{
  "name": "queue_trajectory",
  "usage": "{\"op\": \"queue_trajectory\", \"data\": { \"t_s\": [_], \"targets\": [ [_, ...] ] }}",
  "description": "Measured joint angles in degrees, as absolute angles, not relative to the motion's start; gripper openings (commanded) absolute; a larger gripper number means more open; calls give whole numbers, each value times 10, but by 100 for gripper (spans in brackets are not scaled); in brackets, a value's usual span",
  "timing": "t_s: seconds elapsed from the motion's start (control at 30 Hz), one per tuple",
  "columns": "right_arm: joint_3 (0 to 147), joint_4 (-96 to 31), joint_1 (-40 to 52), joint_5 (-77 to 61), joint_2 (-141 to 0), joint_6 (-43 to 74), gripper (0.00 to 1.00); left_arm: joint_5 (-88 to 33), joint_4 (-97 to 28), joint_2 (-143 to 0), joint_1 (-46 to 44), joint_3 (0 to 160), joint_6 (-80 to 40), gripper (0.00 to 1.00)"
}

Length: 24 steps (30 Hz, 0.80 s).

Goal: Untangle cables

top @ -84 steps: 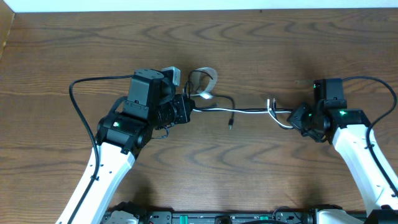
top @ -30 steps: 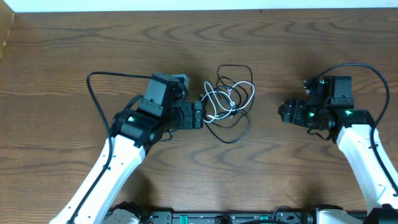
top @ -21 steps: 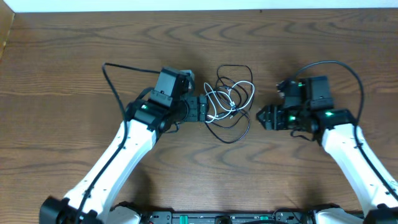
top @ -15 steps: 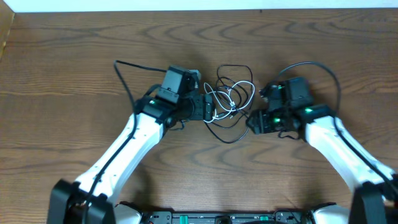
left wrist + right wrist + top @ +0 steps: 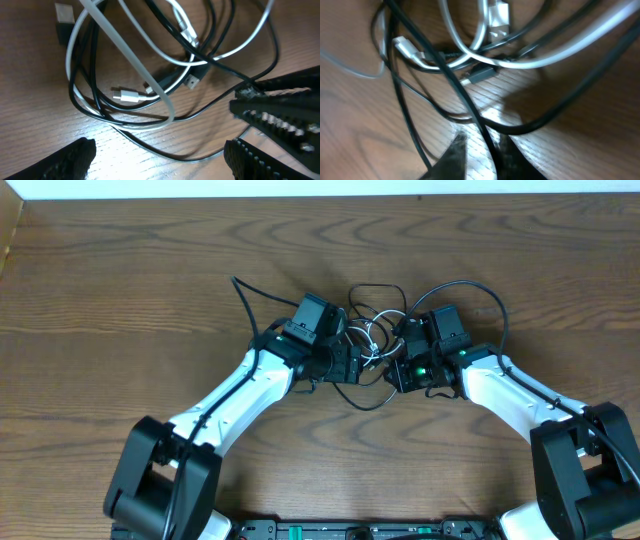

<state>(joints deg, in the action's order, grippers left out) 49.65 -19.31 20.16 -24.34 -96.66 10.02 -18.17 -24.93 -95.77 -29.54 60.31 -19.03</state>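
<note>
Overhead: the black cord (image 5: pixel 375 287) and white cord (image 5: pixel 378 332) lie bunched mid-counter (image 5: pixel 120 300). The left pincer (image 5: pixel 352 365) is now brought in at their 9 o'clock and the right pincer (image 5: pixel 392 370) at 3 o'clock; a sec ago both were just farther apart.

Left wrist: the left tips are held wide, w/ nothing betw. them.

Right wrist: the jaws are drawn narrow, pinched on the black cord, so a pull-apart can prob. be started. No brand or writing can be read.

A brown wooden table (image 5: pixel 110 310) with wavy grain filled the overhead view. A white strip (image 5: pixel 300 187) ran along its far edge, and a paler wooden board (image 5: pixel 8 225) showed at the far left corner.
</note>
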Motion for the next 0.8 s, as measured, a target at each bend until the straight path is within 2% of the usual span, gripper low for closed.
{"op": "queue_trajectory", "data": {
  "t_s": [0.3,0.47,0.8],
  "targets": [
    [496,-250,202,-286,-967,91,1,-182,-248,-978,-296,603,-190,86],
    [496,-278,189,-382,-962,38,1,-182,-253,-978,-296,603,-190,86],
    [497,-263,56,-489,-813,9,1,-181,-265,-978,-296,603,-190,86]
  ]
}}
